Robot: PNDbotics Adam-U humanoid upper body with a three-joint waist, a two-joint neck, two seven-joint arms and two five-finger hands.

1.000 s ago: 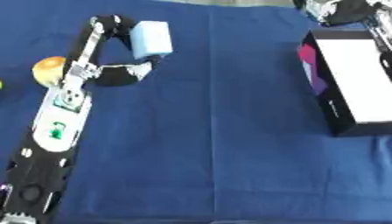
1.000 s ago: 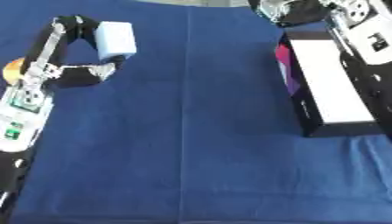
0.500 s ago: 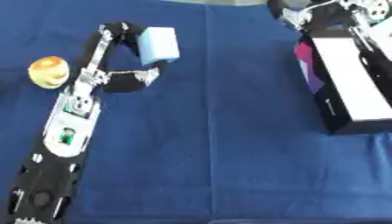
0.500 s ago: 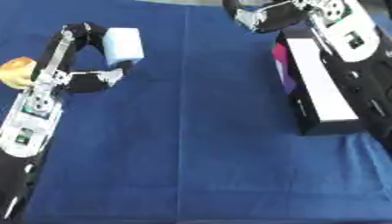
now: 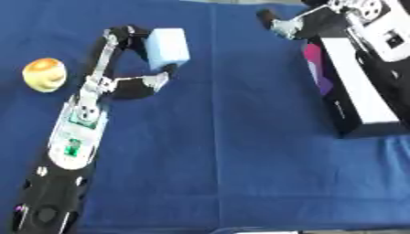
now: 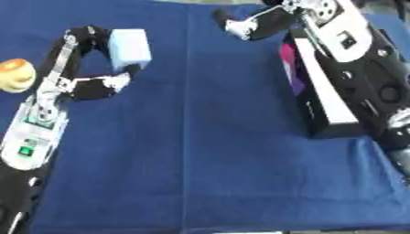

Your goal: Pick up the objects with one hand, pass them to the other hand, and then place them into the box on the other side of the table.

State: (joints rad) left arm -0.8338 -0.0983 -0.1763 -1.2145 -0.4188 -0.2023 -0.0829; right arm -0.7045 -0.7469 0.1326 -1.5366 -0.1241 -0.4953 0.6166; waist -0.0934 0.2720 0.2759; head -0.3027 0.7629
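While clasped in the left hand [image 5: 134, 82], pale blue block [image 5: 167, 46] sits above blue tablecloth [image 5: 216, 151], far left.
Left eye view: round yellow-orange object [image 5: 44, 74] left of arm; black box [image 5: 356, 91] at right edge. Right eye view: right hand [image 6: 250, 25] at top, beside box, fingers indistinct, grasp undeterminable.

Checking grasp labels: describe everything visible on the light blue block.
The light blue block is a plain, matte box shape with softly rounded edges, looking like foam or sponge. It is tilted a little and held in the left hand, fingers behind its far edge and thumb at its lower corner, over the blue cloth in the far left area. Whether it is clear of the cloth cannot be told.
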